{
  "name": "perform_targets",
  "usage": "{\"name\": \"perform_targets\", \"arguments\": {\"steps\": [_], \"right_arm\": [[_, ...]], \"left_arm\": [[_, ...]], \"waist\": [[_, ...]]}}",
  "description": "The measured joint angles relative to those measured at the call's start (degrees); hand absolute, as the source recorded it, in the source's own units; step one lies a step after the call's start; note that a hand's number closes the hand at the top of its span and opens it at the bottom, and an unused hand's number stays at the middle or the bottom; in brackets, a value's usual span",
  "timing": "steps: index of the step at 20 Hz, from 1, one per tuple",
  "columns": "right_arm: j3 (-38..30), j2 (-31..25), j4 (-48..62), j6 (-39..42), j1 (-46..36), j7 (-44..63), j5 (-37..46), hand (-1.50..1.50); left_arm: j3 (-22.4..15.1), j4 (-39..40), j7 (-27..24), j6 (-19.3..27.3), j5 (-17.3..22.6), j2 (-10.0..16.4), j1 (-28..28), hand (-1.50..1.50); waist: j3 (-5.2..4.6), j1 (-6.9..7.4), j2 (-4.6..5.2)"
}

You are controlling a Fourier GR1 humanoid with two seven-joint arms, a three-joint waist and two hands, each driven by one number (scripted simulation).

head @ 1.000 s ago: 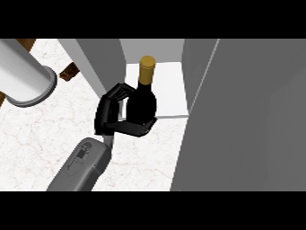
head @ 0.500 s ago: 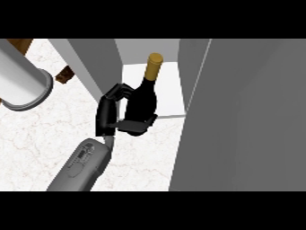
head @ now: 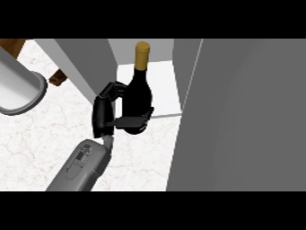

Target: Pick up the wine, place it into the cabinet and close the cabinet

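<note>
A white, faintly veined marble tabletop (head: 23,148) fills the near left. Over it a grey forearm (head: 82,166) comes in from the lower edge and slants up to the right. At its end the black robot hand (head: 104,114) is closed on the wine bottle (head: 139,92) from the left. Its fingers (head: 112,90) curl against the bottle's left side, and its thumb (head: 132,121) crosses the near face of the bottle low down.

The bottle is dark glass, roughly upright, with gold foil (head: 142,50) on its neck. Its lower end sits right at the front lip of the cabinet (head: 89,67), and its shoulder and neck show against the opening. I cannot tell whether the base rests on a surface or hangs just above it.

Inside the cabinet, the pale floor (head: 165,90) shows to the right of the bottle, and the bottle is the only thing seen in the opening. A grey side wall bounds the opening on the left. On the right, a broad grey door (head: 248,112) stands open and takes up most of that side of the view.

At the far left, well apart from the hand, a large pale cylinder (head: 9,85) with a grey rim lies across the corner. Brown wooden pieces (head: 59,77) show from behind it. I cannot tell what either of them is.
</note>
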Motion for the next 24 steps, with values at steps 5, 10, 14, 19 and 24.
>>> {"name": "perform_targets", "arguments": {"steps": [5, 10, 14, 19, 24], "right_arm": [[0.4, -0.1, 0.1, 0.6, 0.4, -0.8, -0.3, -1.5], [0.5, 0.3, 0.2, 1.2, 0.4, -1.6, -0.5, -1.5], [0.5, 0.3, 0.3, 1.7, 0.6, -2.1, -0.7, -1.5], [0.4, -0.1, 0.2, 2.5, 1.2, -2.7, -0.9, -1.5], [-0.2, -0.4, 0.1, 3.1, 1.2, -3.3, -1.0, -1.5]], "left_arm": [[-0.2, -0.5, 0.4, 2.8, -0.4, 0.2, 0.2, 1.5], [-0.6, 1.0, 1.4, 3.9, -1.0, 0.8, -1.9, -1.5], [1.9, 11.1, 3.1, 0.2, -0.8, 2.3, -11.9, -1.5], [4.9, 22.3, 2.1, -2.4, -1.0, 3.6, -20.8, -1.5], [7.4, 29.3, -0.3, -3.1, -0.6, 2.9, -25.0, -1.5]], "waist": [[-0.03, -0.88, 0.24], [-0.21, -1.85, 0.95], [-0.7, -2.87, 2.22], [-0.94, -3.26, 2.85], [-0.79, -2.73, 2.52]]}}
